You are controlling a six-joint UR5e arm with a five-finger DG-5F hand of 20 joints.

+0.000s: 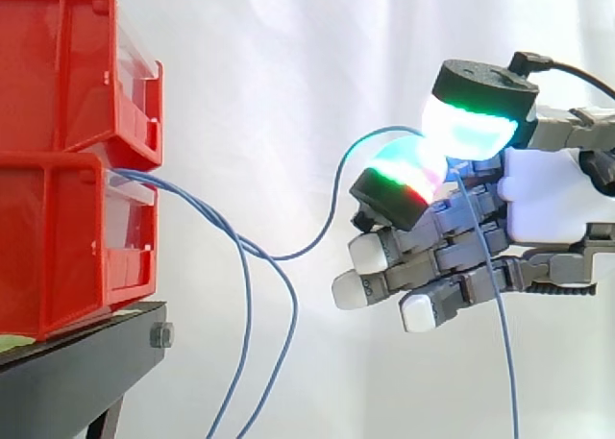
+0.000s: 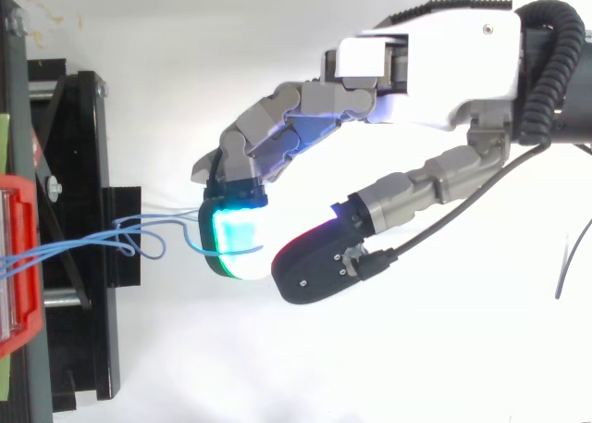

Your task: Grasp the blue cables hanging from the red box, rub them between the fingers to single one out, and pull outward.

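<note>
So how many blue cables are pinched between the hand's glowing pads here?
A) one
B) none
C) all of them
A: one blue cable arcs from the lower red bin up into the pads of the hand, while the other cables hang loose below the bin.

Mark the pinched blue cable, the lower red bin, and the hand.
blue cable [image 1: 348,152]: side view, rising arc just before the pinch.
lower red bin [image 1: 58,247]: side view, side wall.
hand [image 1: 548,199]: side view, white palm.

No readable text, number or sign stood on the red bins [image 1: 67,151], black stand [image 1: 86,362] or hand [image 1: 548,204].
</note>
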